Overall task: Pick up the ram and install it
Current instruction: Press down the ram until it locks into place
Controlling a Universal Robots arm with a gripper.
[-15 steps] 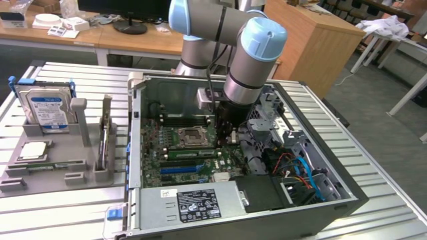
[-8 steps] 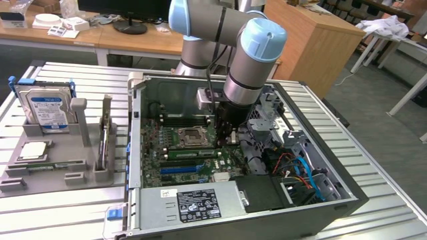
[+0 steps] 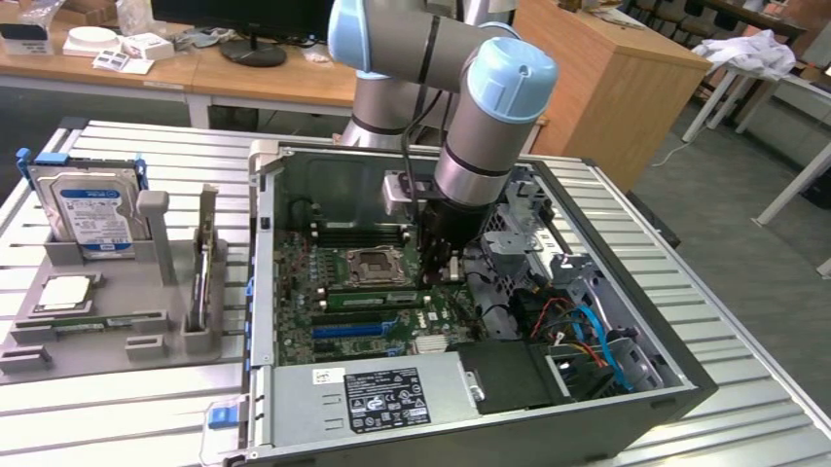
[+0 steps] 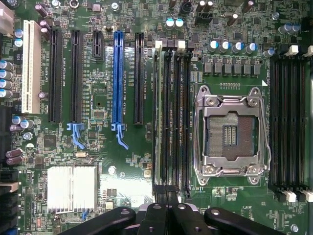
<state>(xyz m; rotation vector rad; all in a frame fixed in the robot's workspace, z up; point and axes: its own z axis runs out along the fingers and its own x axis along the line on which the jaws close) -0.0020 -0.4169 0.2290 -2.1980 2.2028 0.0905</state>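
Already the ram [image 3: 370, 298] looks to be standing in the memory slot just beside the empty processor socket [image 3: 370, 263] inside the open computer case [image 3: 585, 423], so the job reads as the seating stage of the install rather than the pick-up. The tool [image 3: 445, 270] hangs low over the motherboard [image 4: 98, 98], at one end of that bank of slots, its fingers pressed together with nothing visibly pinched between them. If the stick is not fully home, I judge it calls for a straight downward press along its top edge until the end latches close; whether they have closed I cannot tell.
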